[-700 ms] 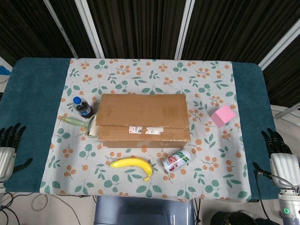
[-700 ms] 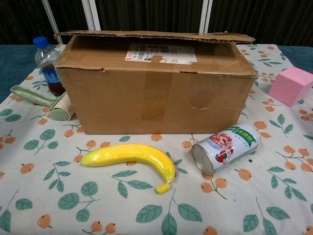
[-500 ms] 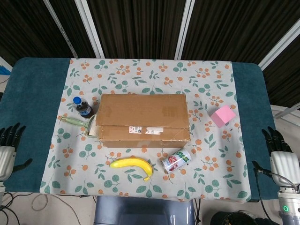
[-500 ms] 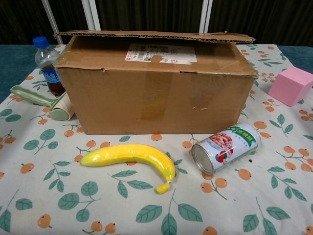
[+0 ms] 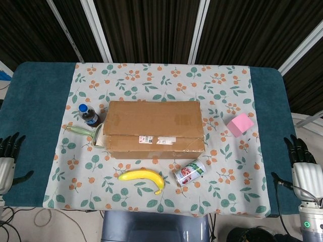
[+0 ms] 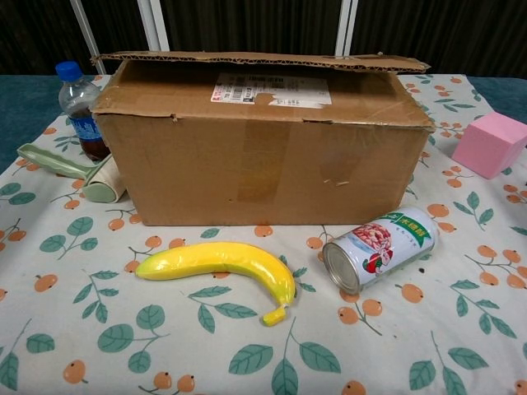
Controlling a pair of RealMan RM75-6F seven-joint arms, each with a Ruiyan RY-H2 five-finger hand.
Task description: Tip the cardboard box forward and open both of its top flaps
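Note:
The brown cardboard box (image 5: 154, 129) (image 6: 262, 144) stands upright in the middle of the table, its two top flaps folded down and a white label on the near flap. In the head view my left hand (image 5: 6, 164) hangs at the left edge beside the table, fingers apart and empty. At the right edge my right hand (image 5: 305, 171) is likewise spread and empty. Both hands are far from the box. Neither hand appears in the chest view.
A banana (image 6: 222, 265) and a tin can on its side (image 6: 380, 248) lie in front of the box. A blue-capped bottle (image 6: 80, 107) and a green lint roller (image 6: 76, 171) sit at its left. A pink cube (image 6: 491, 142) stands at the right. The floral cloth (image 5: 166, 80) covers the table.
Both hands have slipped slightly lower and outward at the frame edges. The box and the other objects have not moved.

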